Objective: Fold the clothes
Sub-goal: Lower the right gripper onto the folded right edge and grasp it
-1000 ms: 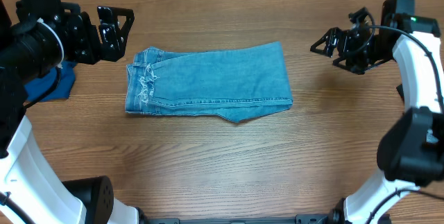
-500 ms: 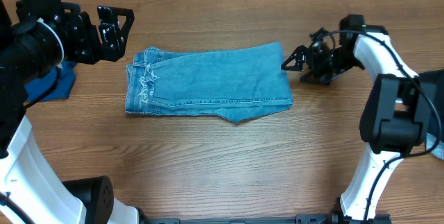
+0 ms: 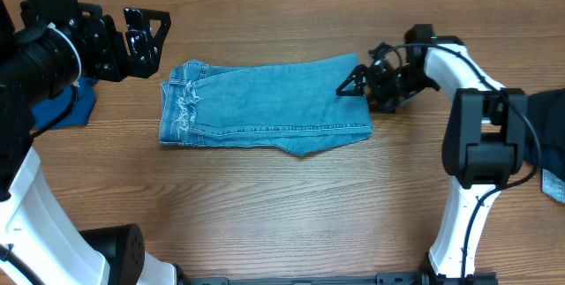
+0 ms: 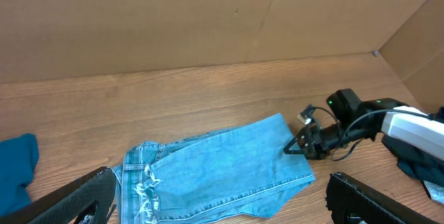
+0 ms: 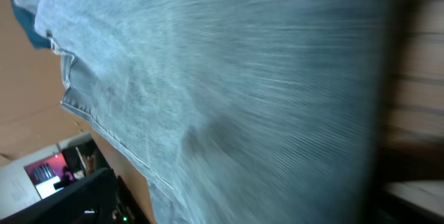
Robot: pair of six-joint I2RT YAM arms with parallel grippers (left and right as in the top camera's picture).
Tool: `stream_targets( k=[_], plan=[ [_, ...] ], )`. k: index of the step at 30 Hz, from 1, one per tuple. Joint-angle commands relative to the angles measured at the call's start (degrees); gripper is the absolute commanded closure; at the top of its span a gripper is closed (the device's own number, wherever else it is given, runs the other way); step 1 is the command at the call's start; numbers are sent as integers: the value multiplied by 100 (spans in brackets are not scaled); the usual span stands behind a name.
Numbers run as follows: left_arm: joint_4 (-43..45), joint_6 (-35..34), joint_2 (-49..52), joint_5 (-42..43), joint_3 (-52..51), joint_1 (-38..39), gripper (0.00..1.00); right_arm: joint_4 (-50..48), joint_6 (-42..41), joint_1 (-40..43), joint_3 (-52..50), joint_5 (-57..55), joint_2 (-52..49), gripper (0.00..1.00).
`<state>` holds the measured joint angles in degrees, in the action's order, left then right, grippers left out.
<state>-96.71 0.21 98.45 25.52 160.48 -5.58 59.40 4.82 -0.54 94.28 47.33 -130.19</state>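
The pale-blue denim jeans (image 3: pixel 265 104) lie folded into a flat rectangle at the table's middle, with the waistband and frayed hems at the left end. They also show in the left wrist view (image 4: pixel 215 175). My left gripper (image 3: pixel 146 31) is open and empty, hovering just beyond the jeans' upper-left corner; its fingers (image 4: pixel 218 200) stand wide apart. My right gripper (image 3: pixel 351 85) is at the jeans' right edge, low over the cloth, and its fingers look spread. The right wrist view is blurred and filled with denim (image 5: pixel 208 92).
A royal-blue garment (image 3: pixel 75 108) lies at the left edge, partly under my left arm. A dark navy garment (image 4: pixel 416 167) lies at the far right behind my right arm. A cardboard wall (image 4: pixel 173 23) runs along the back.
My right gripper has swung left from the far right of the table to the jeans' right edge. The left arm and the jeans have not moved.
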Motion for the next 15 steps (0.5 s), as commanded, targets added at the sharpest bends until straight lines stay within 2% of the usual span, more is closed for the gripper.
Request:
stream_targets(
  k=[1,8,10,13,15],
  plan=[
    [-7,68,24,90,-22,15,0,-70,-57,-278,-35,9,-256,9],
    [-7,70,24,90,-22,15,0,-50,-76,-289,-35,15,-247,53],
    [-7,68,24,90,-22,15,0,-9,-229,-219,-31,20,-227,59],
    [-7,68,24,90,-22,15,0,63,-332,-59,-20,33,-94,72],
    [-7,68,22,90,-22,15,0,111,-332,39,-13,35,107,73]
  ],
)
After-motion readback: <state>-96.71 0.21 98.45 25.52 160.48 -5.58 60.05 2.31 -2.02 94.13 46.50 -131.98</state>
